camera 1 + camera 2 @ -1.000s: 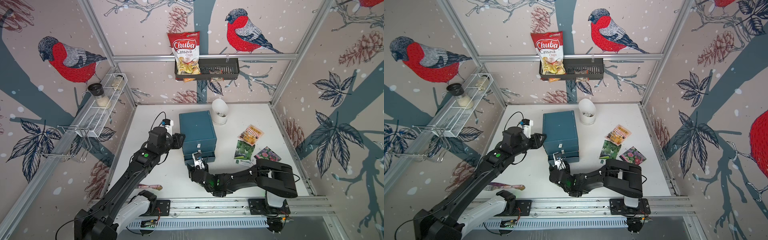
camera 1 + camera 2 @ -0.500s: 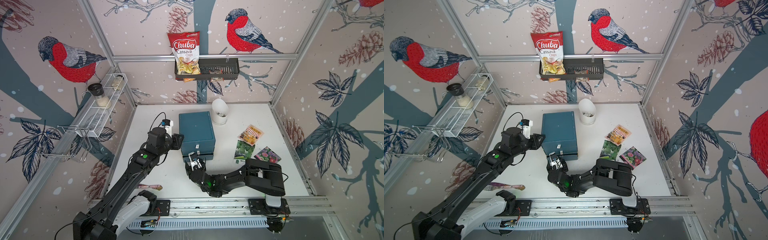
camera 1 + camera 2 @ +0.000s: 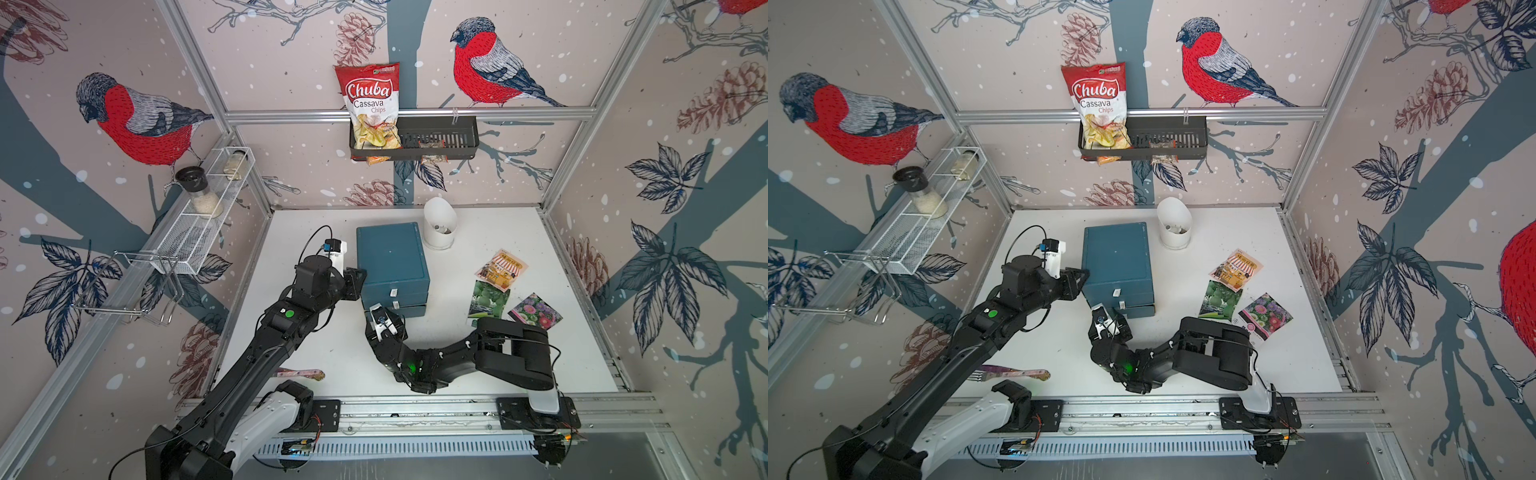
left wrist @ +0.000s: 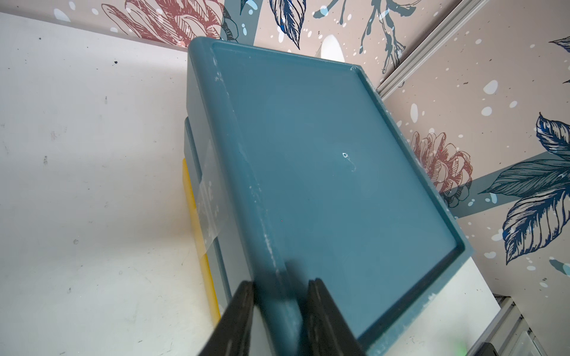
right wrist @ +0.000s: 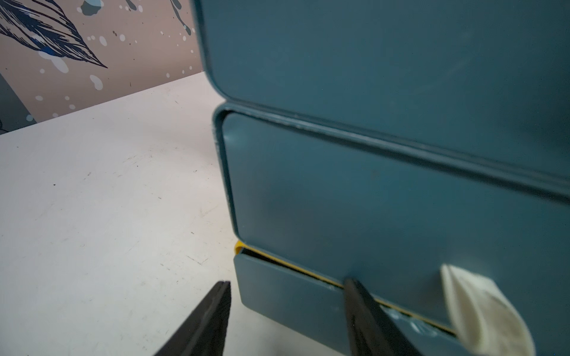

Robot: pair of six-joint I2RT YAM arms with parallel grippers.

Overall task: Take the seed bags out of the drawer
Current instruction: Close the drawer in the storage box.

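Observation:
The three seed bags lie on the white table to the right of the teal drawer unit: an orange-yellow one, a green one and a purple-flowered one. My left gripper is shut on the raised rim of the unit's top, at its left front corner. My right gripper stands open in front of the bottom drawer; its fingers straddle that drawer's left corner. A thin yellow gap shows above the drawer's front. I cannot see inside the drawer.
A white cup stands behind the unit. A red Chuba chips bag sits in the black wall basket. A wire shelf with jars hangs on the left wall. A patterned-handled fork lies by the left arm's base.
The bottom drawer has slid back in, almost flush with the unit. My left gripper has closed onto the unit's top rim. The right arm's elbow has swung left.

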